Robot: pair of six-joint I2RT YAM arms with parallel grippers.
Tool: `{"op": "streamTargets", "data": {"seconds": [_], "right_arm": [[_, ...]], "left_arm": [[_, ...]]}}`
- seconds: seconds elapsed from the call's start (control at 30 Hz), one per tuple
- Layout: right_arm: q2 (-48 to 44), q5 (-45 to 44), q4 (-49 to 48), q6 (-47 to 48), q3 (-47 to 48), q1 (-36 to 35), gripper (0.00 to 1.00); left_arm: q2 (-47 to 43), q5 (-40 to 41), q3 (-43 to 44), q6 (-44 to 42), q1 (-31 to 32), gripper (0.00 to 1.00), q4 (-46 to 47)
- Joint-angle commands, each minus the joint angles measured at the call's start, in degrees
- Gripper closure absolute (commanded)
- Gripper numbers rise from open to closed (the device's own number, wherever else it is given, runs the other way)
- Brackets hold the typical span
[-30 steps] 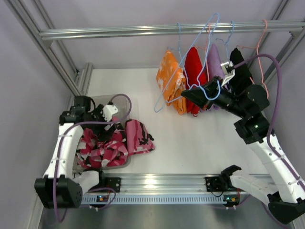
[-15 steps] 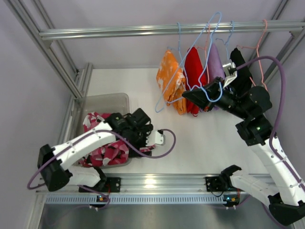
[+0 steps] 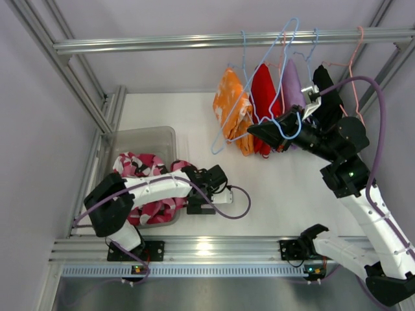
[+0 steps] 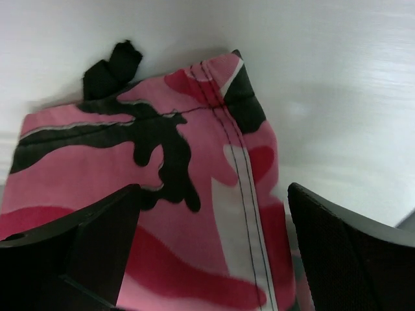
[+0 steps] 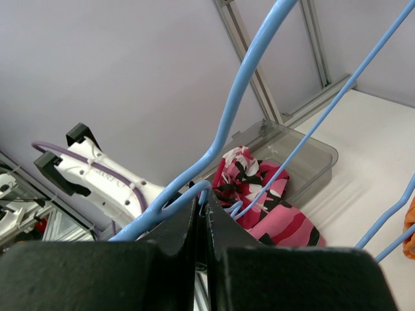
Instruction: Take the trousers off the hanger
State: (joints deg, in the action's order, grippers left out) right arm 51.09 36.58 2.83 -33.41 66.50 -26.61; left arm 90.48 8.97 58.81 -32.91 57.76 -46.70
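The pink, white and black camouflage cloth trousers are already off their hanger. You see them heaped in the clear plastic bin at the table's near left. One part spills over the bin's right edge onto the white table, which is the piece the left wrist view looks down on.

The thin blue wire hanger is bare and tilted away from the aluminium rail. The right gripper holds it, with its jaws clamped tight on the wire.

The orange cloth trousers with white blotches are on their hanger under the rail, beside red, lilac and black garments. So I judge you nearly done: the camouflage pair is freed and that orange pair isn't part of the job.

Your left gripper hovers low over the spilled camouflage cloth. Its fingers are spread wide on either side and grasp nothing.

A second ago that left gripper was over the middle of the bin, and the spilled trousers lay in plain view. Half a second ago the arm had swung across the bin. Now it reaches further right and lower, covering most of that cloth in the top view. The right arm and its hanger have barely shifted.
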Motion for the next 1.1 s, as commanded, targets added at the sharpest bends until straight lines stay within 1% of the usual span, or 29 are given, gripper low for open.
{"op": "streamTargets", "data": {"seconds": [0.0,0.07,0.1,0.13,0.17,0.2,0.23,0.27,0.3,0.33,0.43,0.47,0.5,0.53,0.57,0.6,0.67,0.7,0.73,0.77,0.8,0.87,0.9,0.97,1.0,1.07], "right_arm": [[0.06,0.69,-0.46,1.33,2.05,-0.81,1.0],[0.15,0.69,-0.46,1.24,1.97,-0.81,1.0],[0.15,0.51,-0.54,1.15,1.97,-0.81,1.0],[0.15,0.51,-0.55,1.15,1.97,-0.81,1.0],[0.15,0.51,-0.55,1.15,2.05,-0.72,1.0],[0.15,0.51,-0.46,1.15,2.14,-0.72,1.0],[0.15,0.51,-0.28,1.33,2.4,-0.81,1.0],[0.06,0.6,-0.11,1.42,2.58,-0.81,1.0],[0.06,0.51,0.24,1.59,2.76,-0.81,1.0],[-0.03,0.51,0.42,1.68,3.02,-0.81,1.0],[-0.11,0.69,0.77,1.86,2.67,-0.81,1.0],[-0.2,0.78,0.25,1.33,2.41,-0.81,1.0],[-0.2,0.86,-0.1,1.15,2.23,-0.72,1.0],[-0.38,0.95,-0.54,0.63,1.71,-0.81,1.0],[-0.29,1.04,-1.42,0.45,1.36,-0.81,1.0],[-0.29,1.21,-1.51,0.19,1.18,-0.9,1.0],[-0.29,1.3,-1.6,0.01,1.18,-0.9,1.0],[-0.2,1.39,-1.51,-0.08,1.26,-1.07,1.0],[-0.11,1.48,-1.43,0.1,1.52,-0.99,1.0],[-0.03,1.48,-1.51,0.1,1.7,-1.07,1.0],[0.06,1.65,-1.51,0.18,1.62,-1.16,1.0],[0.15,1.65,-1.95,0.01,1.7,-1.25,1.0],[0.24,1.65,-2.3,-0.25,1.7,-1.42,1.0],[0.5,1.74,-2.3,-0.52,1.79,-1.51,1.0],[0.68,1.92,-3.0,-0.52,2.05,-1.78,1.0],[1.11,2.36,-4.06,-0.34,2.58,-2.13,1.0]], "left_arm": [[2.78,5.61,-2.73,0.39,0.6,0.01,6.61],[4.53,6.14,-2.99,0.12,0.78,0.02,7.76],[5.58,6.49,-3.08,0.3,0.78,0.05,9.24],[5.94,6.5,-3.17,0.39,0.78,0.15,9.69],[6.2,5.63,-3.26,0.04,0.87,0.22,10.13],[6.55,5.1,-3.35,0.12,0.78,0.32,10.4],[6.55,4.22,-3.26,0.21,0.69,0.56,10.14],[6.29,3.69,-3.09,0.56,0.78,0.73,9.87],[4.64,3.42,-2.82,1.08,0.69,0.89,9.7],[3.49,3.33,-2.04,2.05,0.69,1.0,9.52],[-3.09,5.34,-0.1,3.28,0.69,1.0,9.95],[-4.94,6.83,-0.01,3.46,0.69,1.0,11.0],[-9.83,10.68,-0.53,3.46,0.17,1.0,12.75],[-12.14,12.46,-1.06,3.81,-0.45,1.0,15.9],[-13.91,13.52,-0.63,4.34,-1.58,1.0,16.11],[-16.01,14.57,0.16,5.91,-4.99,1.0,15.76],[-18.57,14.41,1.48,6.89,-9.48,1.0,16.02],[-22.06,14.75,1.31,6.72,-13.07,1.0,16.89],[-23.84,16.5,1.31,6.28,-14.59,1.0,18.12],[-24.99,17.65,1.57,6.54,-17.56,1.0,18.22],[-26.13,18.18,3.58,7.41,-19.5,1.0,16.83],[-26.4,17.66,5.96,11.8,-23.9,1.0,12.7],[-26.84,17.31,5.97,13.38,-28.01,1.0,9.55],[-27.63,16.0,4.22,14.01,-31.46,1.0,6.98],[-29.03,15.47,2.73,14.1,-34.61,1.0,5.67],[-30.88,13.98,-2.01,14.97,-39.01,1.0,3.82]]}}
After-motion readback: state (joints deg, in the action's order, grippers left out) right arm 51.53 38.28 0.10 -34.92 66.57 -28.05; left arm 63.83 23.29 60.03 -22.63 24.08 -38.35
